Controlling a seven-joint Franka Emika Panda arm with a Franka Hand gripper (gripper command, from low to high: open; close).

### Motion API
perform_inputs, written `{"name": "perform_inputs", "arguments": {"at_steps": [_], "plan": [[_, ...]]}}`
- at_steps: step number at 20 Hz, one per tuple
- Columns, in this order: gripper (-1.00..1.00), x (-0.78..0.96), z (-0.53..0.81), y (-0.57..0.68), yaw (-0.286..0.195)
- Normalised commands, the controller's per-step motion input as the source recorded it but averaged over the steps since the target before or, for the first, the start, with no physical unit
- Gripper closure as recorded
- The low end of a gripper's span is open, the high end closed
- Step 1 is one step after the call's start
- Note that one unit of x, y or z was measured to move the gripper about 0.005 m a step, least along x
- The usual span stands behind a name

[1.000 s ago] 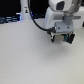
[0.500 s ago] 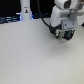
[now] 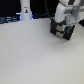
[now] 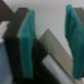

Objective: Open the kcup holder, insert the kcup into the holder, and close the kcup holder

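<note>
Hovering gripper, one kcup holder

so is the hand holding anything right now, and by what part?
Nothing is held. The hand is open at the kcup holder; in the wrist view its green pads stand apart with no kcup between them.

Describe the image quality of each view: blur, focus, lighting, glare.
Exterior view: low resolution and soft all over; the white table is brightly lit and nearly washed out, the background dark, and the gripper merges with the kcup holder into one smeared dark shape. Wrist view: strongly out of focus, the teal finger pads fill the frame at close range, edges fuzzy; no sharp glare visible.
</note>
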Motion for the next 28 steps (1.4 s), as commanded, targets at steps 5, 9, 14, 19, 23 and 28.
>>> {"name": "perform_inputs", "arguments": {"at_steps": [5,9,14,19,23,28], "plan": [[-1.00,0.08,0.08,0.10,0.001],[1.00,0.39,0.19,0.08,-0.078],[-1.00,0.19,0.12,0.12,-0.053],[-1.00,0.26,0.11,-0.04,-0.061],[-1.00,0.28,0.16,0.02,-0.056],[-1.00,-0.03,-0.02,0.05,0.014]]}}
